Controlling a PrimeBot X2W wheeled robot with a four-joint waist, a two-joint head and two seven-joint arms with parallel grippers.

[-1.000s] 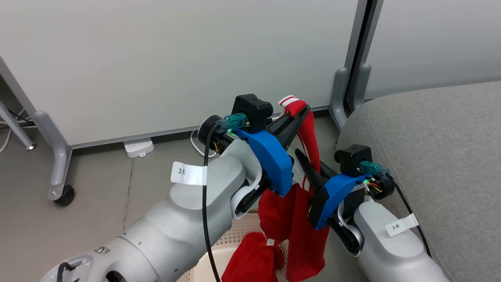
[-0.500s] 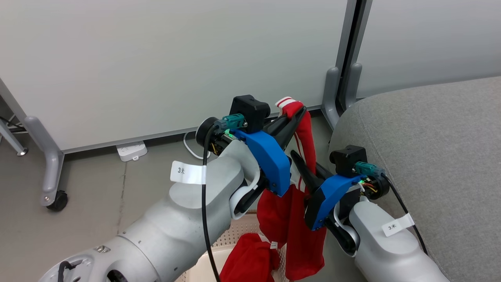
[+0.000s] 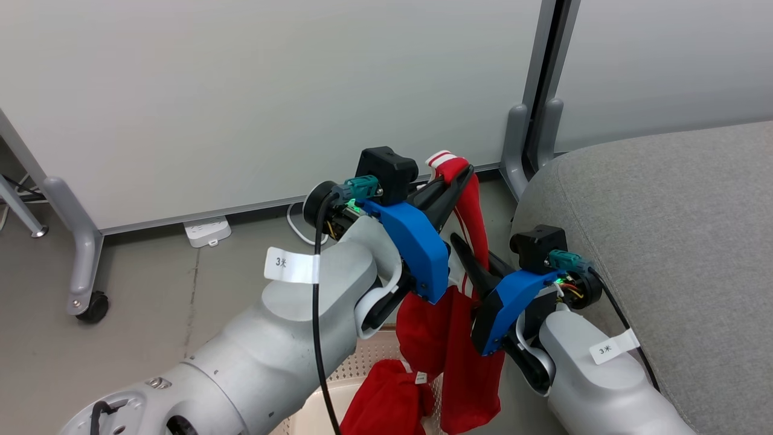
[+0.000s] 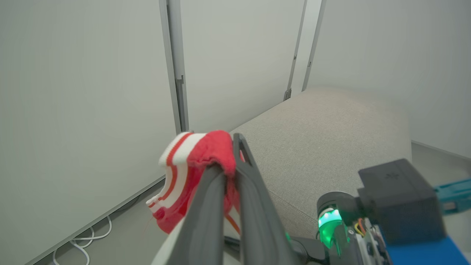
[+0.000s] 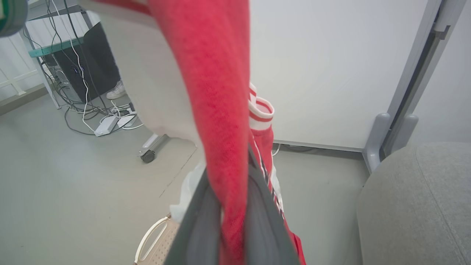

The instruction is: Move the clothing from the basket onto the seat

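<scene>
At the bottom centre of the head view we are seeing the basket (image 3: 362, 362), and 1 crumpled garment (image 3: 386, 402) is lying inside it. Just to the right, the hanging garment (image 3: 468, 368) is dangling in the air. Whether its lower end is touching the basket, we cannot tell. In the lower middle of the frame the right gripper (image 3: 459, 241) is pinching this cloth at its middle part, and in the right wrist view its 2 fingers (image 5: 198, 228) are pressing together on the red fabric. A little higher, the left gripper (image 3: 466, 174) is clamping the striped red-and-white cuff at the top end. The grey seat (image 3: 664, 229) is taking the right side, just beside the right arm. Behind, white panels (image 3: 241, 90) are standing on the floor (image 3: 151, 290), and a power strip (image 3: 207, 231) is lying at their foot.
</scene>
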